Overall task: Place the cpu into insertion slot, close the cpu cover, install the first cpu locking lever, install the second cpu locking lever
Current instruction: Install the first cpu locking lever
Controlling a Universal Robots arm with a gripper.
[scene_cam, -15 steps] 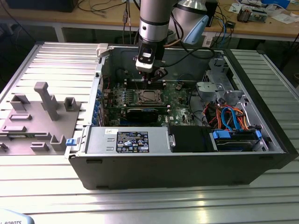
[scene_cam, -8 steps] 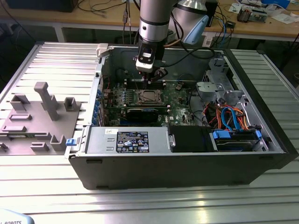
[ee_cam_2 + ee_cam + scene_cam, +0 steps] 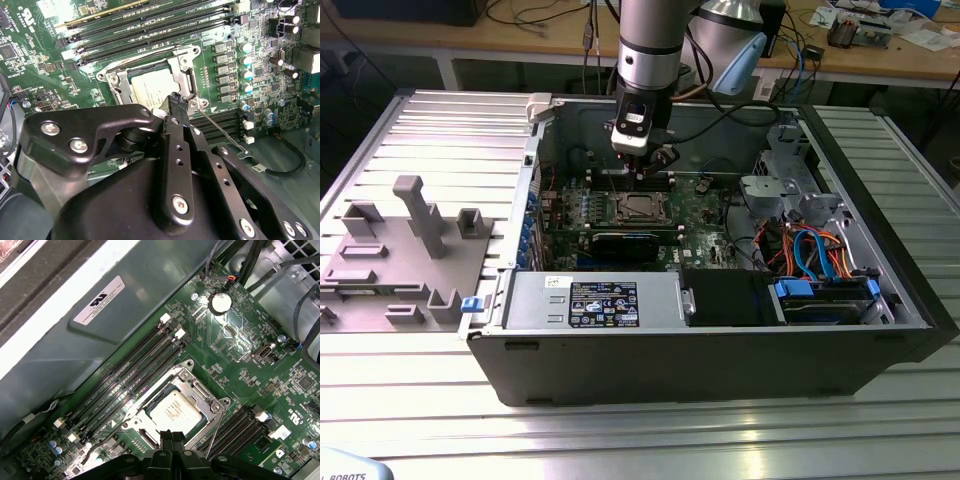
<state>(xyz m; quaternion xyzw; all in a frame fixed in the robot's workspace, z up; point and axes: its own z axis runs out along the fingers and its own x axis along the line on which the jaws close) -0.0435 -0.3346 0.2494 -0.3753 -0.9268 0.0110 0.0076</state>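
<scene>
Black gripper (image 3: 175, 99) is hovering at the edge of the square dark insertion slot (image 3: 188, 365), jaws pinched together on nothing, probably for nudging the thin wire lever (image 3: 220, 129). Flat silver cpu (image 3: 173, 412) is sitting inside, silvery frame cover (image 3: 200, 392) lying over it.

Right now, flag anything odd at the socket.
One locking lever angles away from the cover, its hooked end free, rather than lying tucked alongside. The cpu sits flat and square under the cover. Nothing else stands out.

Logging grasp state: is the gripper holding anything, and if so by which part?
Nothing seems held: the gripper is shut, its tip at the edge of the cpu cover.
</scene>
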